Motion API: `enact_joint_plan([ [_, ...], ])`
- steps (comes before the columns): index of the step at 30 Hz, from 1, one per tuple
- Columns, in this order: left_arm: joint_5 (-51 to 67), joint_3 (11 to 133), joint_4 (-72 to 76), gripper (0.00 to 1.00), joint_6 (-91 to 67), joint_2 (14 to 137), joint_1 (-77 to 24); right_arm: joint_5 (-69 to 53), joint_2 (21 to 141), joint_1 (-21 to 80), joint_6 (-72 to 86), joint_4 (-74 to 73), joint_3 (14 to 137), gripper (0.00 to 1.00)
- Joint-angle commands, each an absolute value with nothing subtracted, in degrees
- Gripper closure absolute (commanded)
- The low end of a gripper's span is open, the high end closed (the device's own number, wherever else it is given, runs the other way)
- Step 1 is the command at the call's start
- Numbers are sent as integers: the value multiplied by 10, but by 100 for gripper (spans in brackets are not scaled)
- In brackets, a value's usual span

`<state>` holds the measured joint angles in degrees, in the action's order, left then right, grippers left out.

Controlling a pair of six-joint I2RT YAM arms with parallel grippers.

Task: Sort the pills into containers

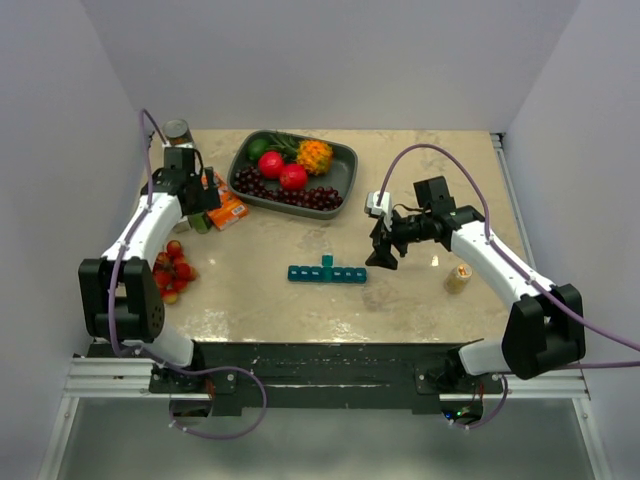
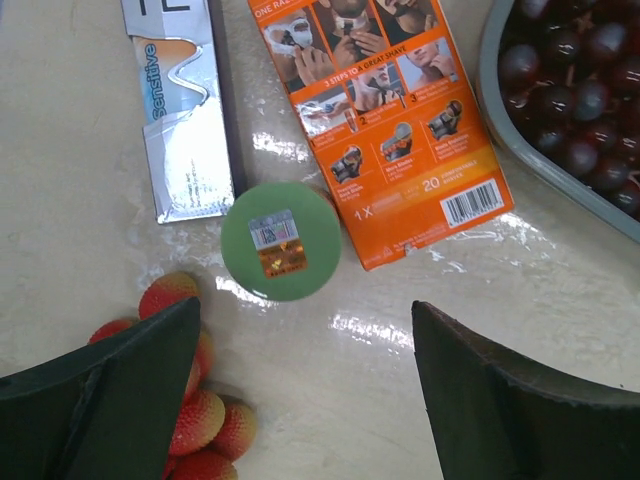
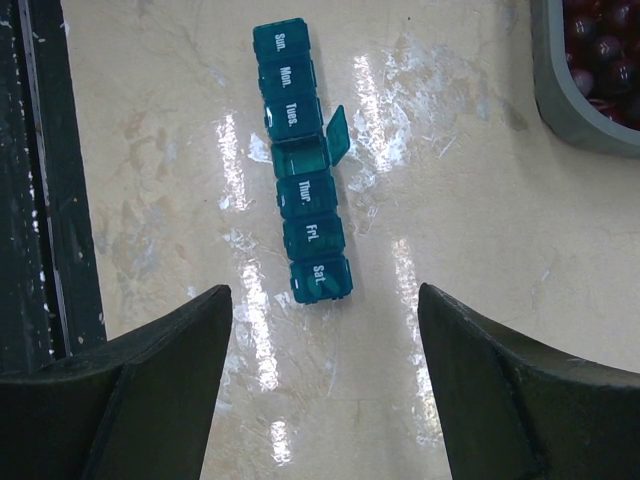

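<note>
Dark wedge-shaped right pincer (image 3: 325,385) gapes over glossy teal pill organizer (image 3: 301,165).

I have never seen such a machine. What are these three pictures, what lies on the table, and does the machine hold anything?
These are two robot arms bolted to a table edge. One picture looks down from above; the other two come from cameras on the wrists, so the dark shapes at the bottom are fingers. The left gripper hangs open over a green round lid, an orange box, a silver box and some red fruits. The right gripper hangs open over the teal pill organizer, which has one lid raised. A grey fruit tray stands further back, and a small bottle stands at the right. Neither gripper holds anything.
</note>
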<state>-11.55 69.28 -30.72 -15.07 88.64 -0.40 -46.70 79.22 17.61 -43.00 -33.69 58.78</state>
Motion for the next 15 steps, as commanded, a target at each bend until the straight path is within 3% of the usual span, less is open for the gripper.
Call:
enact_joint_plan([
  [1,-134,742,-305,13,-125,916,0,-489,780,174,-430,-325,588,22],
  [13,-135,773,-315,31,-119,981,15,-490,784,174,-431,-326,587,22],
  [15,-134,775,-316,40,-119,985,17,-490,784,174,-432,-326,586,22],
])
